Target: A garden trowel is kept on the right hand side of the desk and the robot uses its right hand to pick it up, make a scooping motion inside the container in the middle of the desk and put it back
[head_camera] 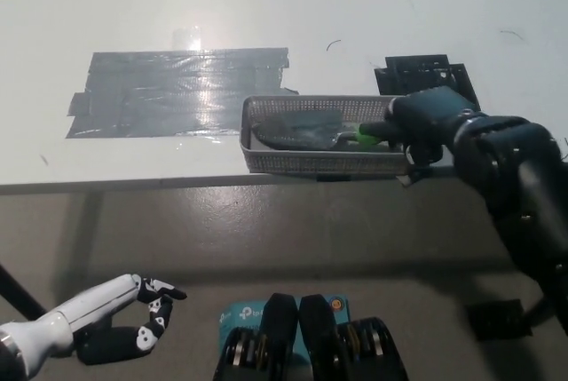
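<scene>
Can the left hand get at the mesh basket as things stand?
Probably not. The left hand hangs low at the lower left, below the edge of the desk and well off to the side of the mesh basket. The right hand also holds the trowel inside it.

Your black right hand (424,123), reaching in over the desk's (266,8) front edge, grips the garden trowel (311,129); your white left hand (133,328) hangs below that edge, loosely curled, empty.

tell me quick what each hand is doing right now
Left hand: open, holding nothing, resting low at the left.
Right hand: shut on the trowel, its blade inside the container.
</scene>
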### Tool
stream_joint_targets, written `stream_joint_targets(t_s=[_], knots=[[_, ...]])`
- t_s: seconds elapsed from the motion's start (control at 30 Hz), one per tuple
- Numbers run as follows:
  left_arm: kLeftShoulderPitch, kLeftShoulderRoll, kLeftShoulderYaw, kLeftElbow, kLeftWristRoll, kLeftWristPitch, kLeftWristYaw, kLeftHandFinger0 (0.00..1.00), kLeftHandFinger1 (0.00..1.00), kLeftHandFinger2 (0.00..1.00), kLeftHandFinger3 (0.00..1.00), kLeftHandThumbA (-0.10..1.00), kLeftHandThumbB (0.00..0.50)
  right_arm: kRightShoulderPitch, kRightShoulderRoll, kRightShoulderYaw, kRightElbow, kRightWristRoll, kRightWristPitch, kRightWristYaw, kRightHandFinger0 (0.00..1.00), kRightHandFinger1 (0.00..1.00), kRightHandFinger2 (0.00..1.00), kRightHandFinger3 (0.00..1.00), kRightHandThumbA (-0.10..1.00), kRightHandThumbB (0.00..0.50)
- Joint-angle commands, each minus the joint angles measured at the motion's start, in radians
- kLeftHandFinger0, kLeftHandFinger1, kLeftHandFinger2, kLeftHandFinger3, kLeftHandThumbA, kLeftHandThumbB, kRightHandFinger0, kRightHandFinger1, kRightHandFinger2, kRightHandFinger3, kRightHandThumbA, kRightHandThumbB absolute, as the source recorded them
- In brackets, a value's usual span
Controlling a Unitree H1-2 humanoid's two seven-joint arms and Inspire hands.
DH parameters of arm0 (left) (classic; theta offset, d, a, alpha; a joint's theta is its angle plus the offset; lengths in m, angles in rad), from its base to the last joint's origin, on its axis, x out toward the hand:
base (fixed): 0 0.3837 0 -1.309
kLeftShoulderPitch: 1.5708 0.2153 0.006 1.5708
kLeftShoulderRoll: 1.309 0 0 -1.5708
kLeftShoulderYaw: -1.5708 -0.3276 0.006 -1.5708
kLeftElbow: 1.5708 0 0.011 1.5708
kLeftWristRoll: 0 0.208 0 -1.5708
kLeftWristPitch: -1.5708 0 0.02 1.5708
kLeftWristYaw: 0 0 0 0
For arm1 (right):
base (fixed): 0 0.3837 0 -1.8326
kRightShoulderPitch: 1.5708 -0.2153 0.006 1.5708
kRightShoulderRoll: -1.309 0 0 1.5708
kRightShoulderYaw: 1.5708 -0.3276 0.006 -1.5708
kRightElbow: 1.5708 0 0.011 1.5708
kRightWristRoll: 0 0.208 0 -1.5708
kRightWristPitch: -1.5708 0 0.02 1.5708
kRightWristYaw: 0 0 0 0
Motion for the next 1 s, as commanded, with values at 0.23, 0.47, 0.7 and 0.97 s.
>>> stream_joint_targets(t_s=[0.23, 0.47, 0.7, 0.97], knots=[[0.011, -0.026, 0.049, -0.021, 0.048, 0.013, -0.055, 1.0, 0.86, 0.86, 1.0, 1.0, 0.175, -0.003, -0.079, -0.16, 0.057, 0.326, -0.048, -0.053, 0.0, 0.41, 0.66, 0.49, -0.1, 0.205], [0.014, -0.055, 0.066, -0.025, 0.086, 0.013, -0.087, 1.0, 0.86, 0.86, 1.0, 1.0, 0.197, -0.131, -0.184, -0.153, 0.062, 0.381, -0.052, -0.022, 0.0, 0.38, 0.5, 0.41, -0.1, 0.096], [0.025, -0.066, 0.089, -0.021, 0.09, 0.013, -0.102, 1.0, 0.85, 0.86, 1.0, 1.0, 0.173, -0.247, -0.241, -0.134, 0.113, 0.429, -0.048, -0.026, 0.0, 0.27, 0.46, 0.27, -0.1, 0.174], [0.04, -0.073, 0.105, -0.019, 0.102, 0.013, -0.109, 1.0, 0.87, 0.86, 1.0, 1.0, 0.188, -0.299, -0.298, -0.116, 0.212, 0.398, 0.019, -0.082, 0.0, 0.35, 0.53, 0.27, -0.1, 0.201]])
